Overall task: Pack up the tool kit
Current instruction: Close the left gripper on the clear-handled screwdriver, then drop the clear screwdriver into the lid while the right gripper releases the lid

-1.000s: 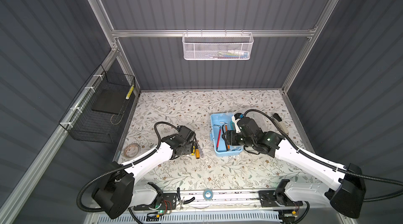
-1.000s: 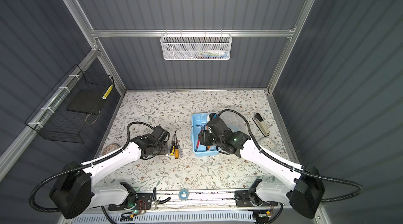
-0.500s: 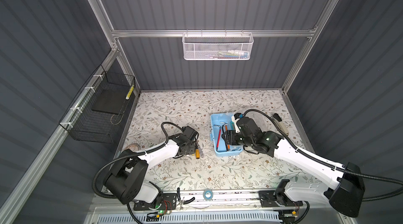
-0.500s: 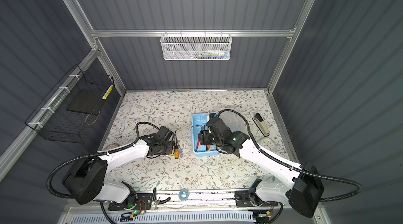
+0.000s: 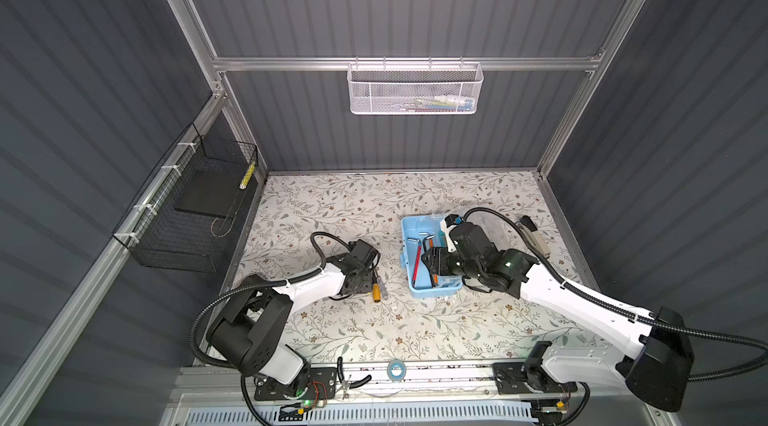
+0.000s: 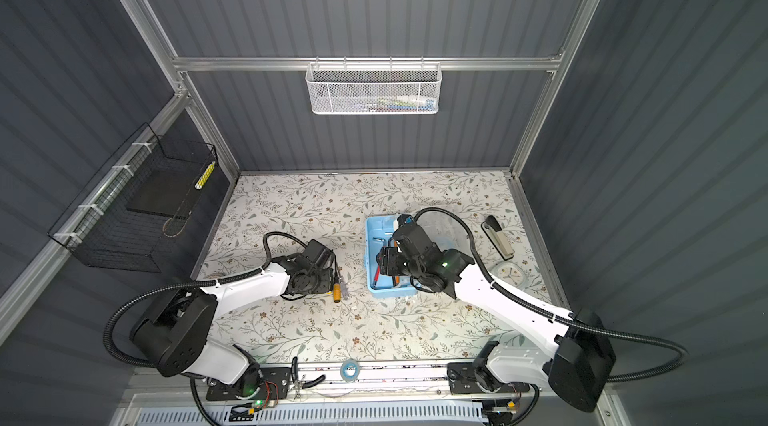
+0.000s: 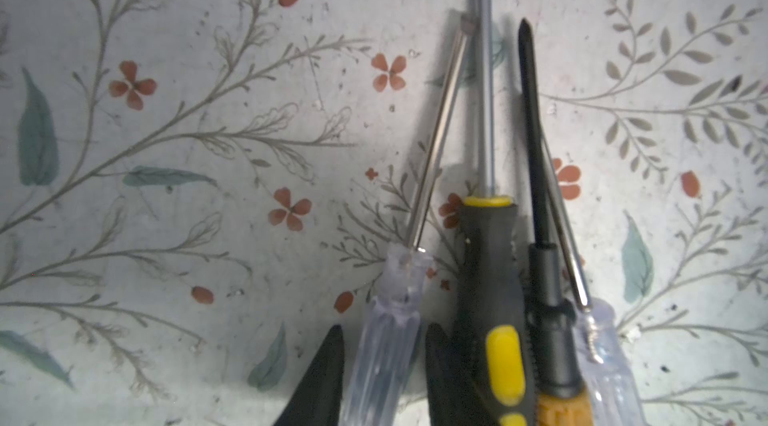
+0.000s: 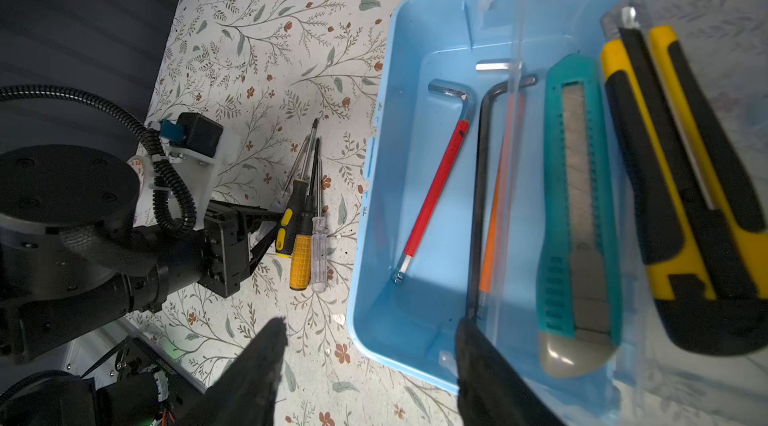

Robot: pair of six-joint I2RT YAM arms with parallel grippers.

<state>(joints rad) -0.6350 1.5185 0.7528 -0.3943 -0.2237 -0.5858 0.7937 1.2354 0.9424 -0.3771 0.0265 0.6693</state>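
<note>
Likely screwdriver pickup: left claw (image 7: 384,330) flanks the clear-handled screwdriver (image 7: 401,278), lower centre, grip unclear. Right claw (image 8: 370,322), half open and empty, hovers well above the tool kit (image 8: 415,29). Next: squeeze, lift.

Floral-patterned desk (image 5: 332,204), open light-blue tool kit (image 5: 404,253) right of middle, four screwdrivers (image 5: 376,292) side by side just left of it, handles toward the front, black-and-beige stapler-like tool (image 5: 536,237) near the right edge, round clear item (image 6: 510,272) near it
</note>
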